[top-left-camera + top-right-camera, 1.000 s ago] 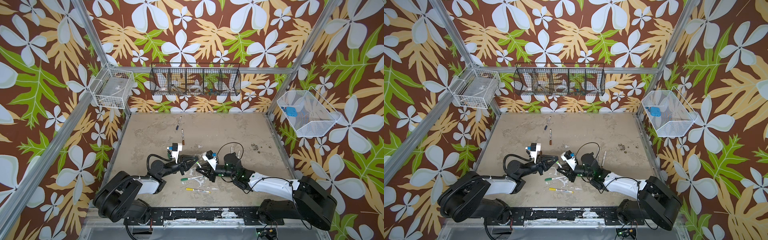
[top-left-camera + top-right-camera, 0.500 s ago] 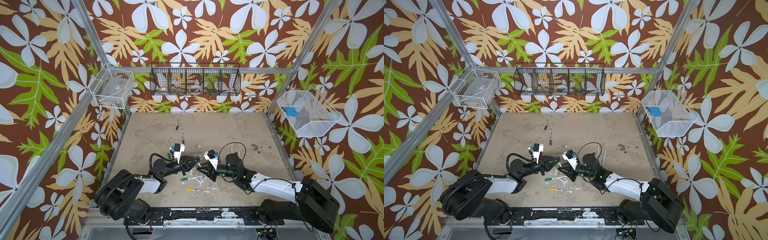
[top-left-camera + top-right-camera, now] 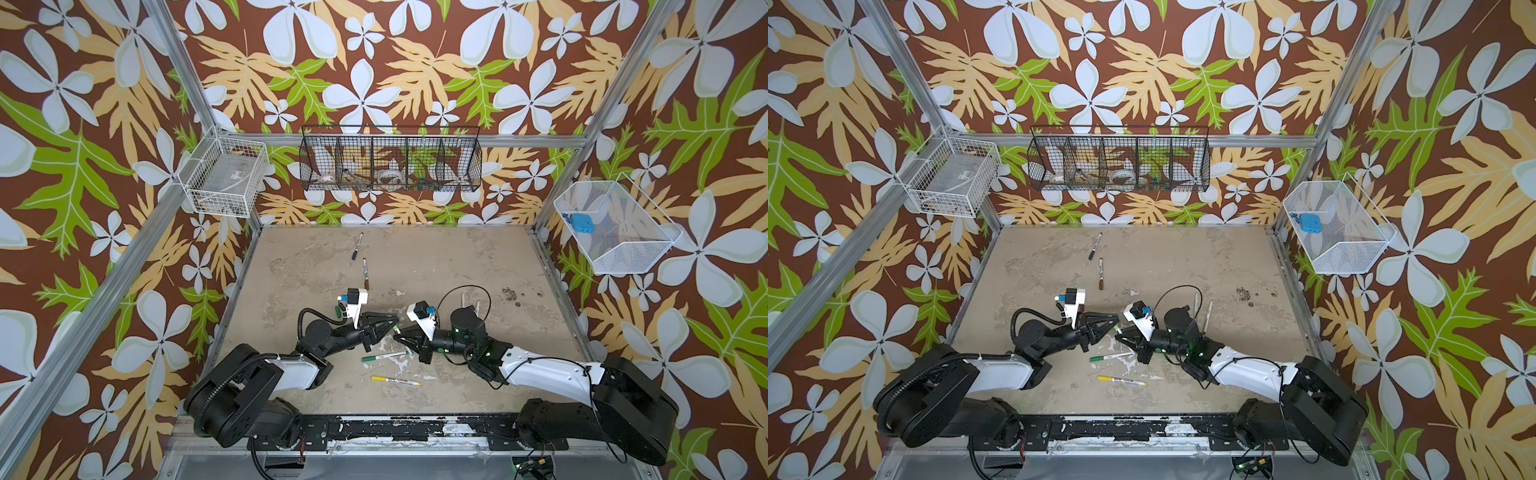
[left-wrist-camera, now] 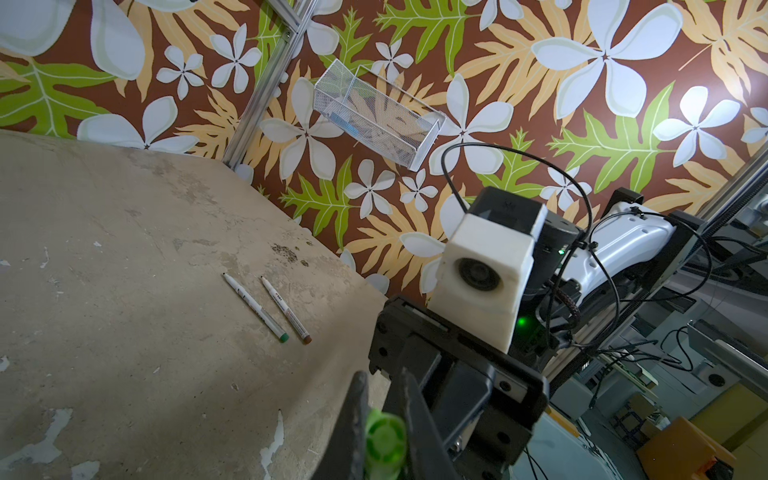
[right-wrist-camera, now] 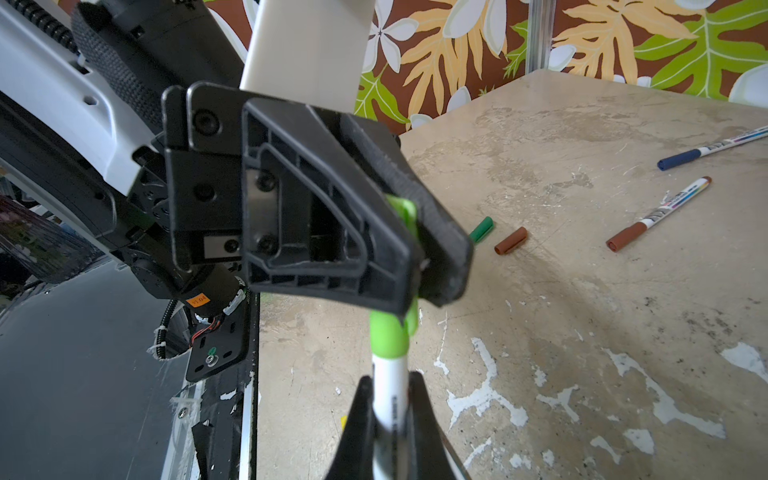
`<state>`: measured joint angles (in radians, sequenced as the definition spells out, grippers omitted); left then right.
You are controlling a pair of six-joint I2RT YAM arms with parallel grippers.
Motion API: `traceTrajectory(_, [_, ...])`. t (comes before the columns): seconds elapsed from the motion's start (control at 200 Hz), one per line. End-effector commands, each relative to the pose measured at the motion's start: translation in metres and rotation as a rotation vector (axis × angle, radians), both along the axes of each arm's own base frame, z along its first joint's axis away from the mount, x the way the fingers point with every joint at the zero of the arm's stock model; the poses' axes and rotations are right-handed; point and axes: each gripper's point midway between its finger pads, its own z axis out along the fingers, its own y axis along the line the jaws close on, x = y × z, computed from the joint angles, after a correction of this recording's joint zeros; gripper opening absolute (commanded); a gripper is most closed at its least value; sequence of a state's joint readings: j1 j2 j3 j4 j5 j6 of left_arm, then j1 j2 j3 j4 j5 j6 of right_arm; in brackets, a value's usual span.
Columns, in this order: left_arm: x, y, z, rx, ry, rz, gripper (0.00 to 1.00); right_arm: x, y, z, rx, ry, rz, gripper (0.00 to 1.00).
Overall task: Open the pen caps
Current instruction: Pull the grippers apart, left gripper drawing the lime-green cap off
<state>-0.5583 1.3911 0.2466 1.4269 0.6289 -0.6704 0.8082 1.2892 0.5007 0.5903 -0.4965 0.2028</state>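
The left claw (image 5: 422, 291) clamps the stubby light-green plastic pen cap (image 5: 388, 334) while the right claw (image 5: 390, 399) pinches its slim white marker barrel (image 5: 389, 384), the cap seemingly not yet off.

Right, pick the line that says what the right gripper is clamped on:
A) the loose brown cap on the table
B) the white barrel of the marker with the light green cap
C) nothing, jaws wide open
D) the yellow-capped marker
B: in the right wrist view the right gripper is shut on the white barrel, while the left gripper pinches its light green cap.
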Motion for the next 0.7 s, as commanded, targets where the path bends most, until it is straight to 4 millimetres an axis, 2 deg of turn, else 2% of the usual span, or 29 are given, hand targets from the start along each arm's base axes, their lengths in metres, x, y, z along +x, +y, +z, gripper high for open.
traceTrajectory(0.0, [0.013,0.008,0.003,0.002,-0.022,0.095,0.00,0.013,-0.004,-0.007,-0.054,-0.027,-0.088,0.00])
traceTrajectory(0.17, [0.021,0.018,0.001,0.016,-0.001,0.178,0.00,0.018,-0.003,-0.010,-0.157,-0.131,-0.200,0.00])
traceTrajectory(0.315, [0.025,0.026,0.002,0.019,-0.001,0.235,0.00,0.019,-0.002,-0.011,-0.185,-0.152,-0.233,0.00])
traceTrajectory(0.566, [0.028,0.036,0.002,0.008,0.007,0.269,0.00,-0.008,0.014,-0.008,-0.119,-0.103,-0.056,0.00])
traceTrajectory(0.691, [0.028,0.043,0.005,-0.015,0.006,0.281,0.00,-0.011,0.014,-0.007,-0.049,-0.009,0.023,0.00])
